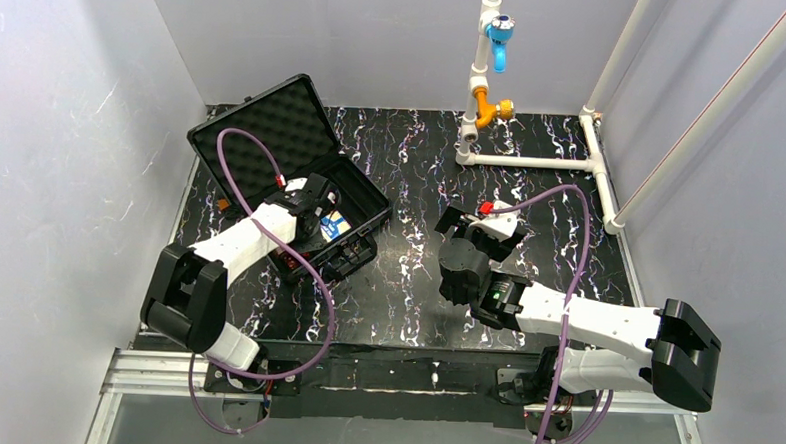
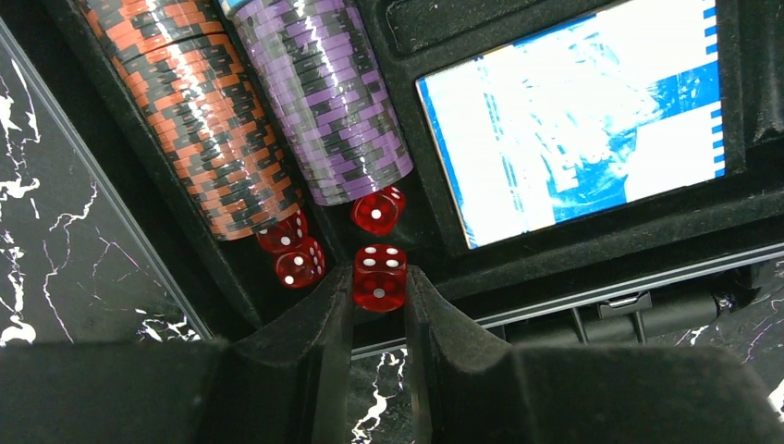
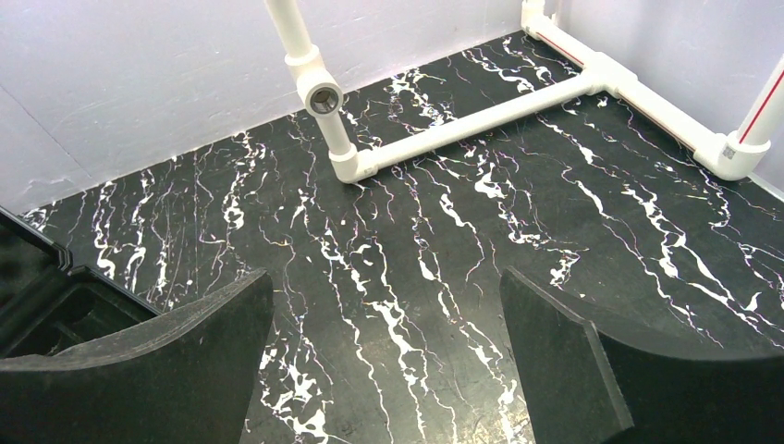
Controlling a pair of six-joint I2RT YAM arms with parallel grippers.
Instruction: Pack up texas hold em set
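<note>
The black case [image 1: 365, 196] lies open at the left, its egg-crate foam lid [image 1: 268, 126] raised. My left gripper [image 1: 314, 214] is inside it. In the left wrist view it [image 2: 379, 289] is shut on a small red die [image 2: 379, 276] at the case's near edge. Three more red dice [image 2: 377, 211] [image 2: 300, 265] [image 2: 280, 233] lie at the ends of an orange chip stack [image 2: 199, 120] and a purple chip stack [image 2: 324, 102]. A blue card box [image 2: 573, 120] sits in its slot to the right. My right gripper [image 1: 469, 225] [image 3: 384, 277] is open and empty above the tabletop.
A white pipe frame [image 1: 532, 160] with a blue fitting [image 1: 498, 31] and an orange fitting [image 1: 492, 109] stands at the back right; it also shows in the right wrist view [image 3: 462, 129]. The case's corner [image 3: 46, 305] lies left of my right gripper. White walls enclose the table.
</note>
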